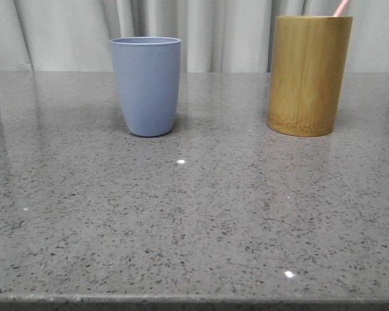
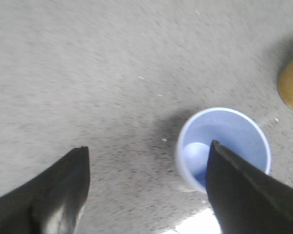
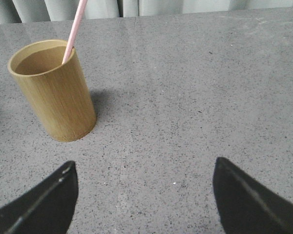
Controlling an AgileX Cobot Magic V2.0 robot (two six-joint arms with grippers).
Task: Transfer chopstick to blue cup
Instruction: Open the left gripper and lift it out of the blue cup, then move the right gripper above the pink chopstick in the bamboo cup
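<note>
While standing in the bamboo holder point(image 3: 53, 92), the chopstick point(image 3: 74, 30) is leaning.
Left gripper point(image 2: 146, 190) and right gripper point(image 3: 144, 202) are both hanging spread; blue cup point(image 1: 146, 85) is sitting apart.

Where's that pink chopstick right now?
The chopstick stands leaning inside the tan bamboo cup, on the right side of the table in the front view, with the blue cup to its left.

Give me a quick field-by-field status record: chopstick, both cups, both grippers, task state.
chopstick: pale pink, standing tilted inside the bamboo cup, top sticking out above the rim
bamboo cup: upright on the table, robot's right side
blue cup: upright, left of the bamboo cup, apart from it, empty inside
left gripper: open, above the blue cup, holding nothing
right gripper: open, holding nothing, near the bamboo cup
table: grey speckled stone
task state: transfer not yet done
</note>
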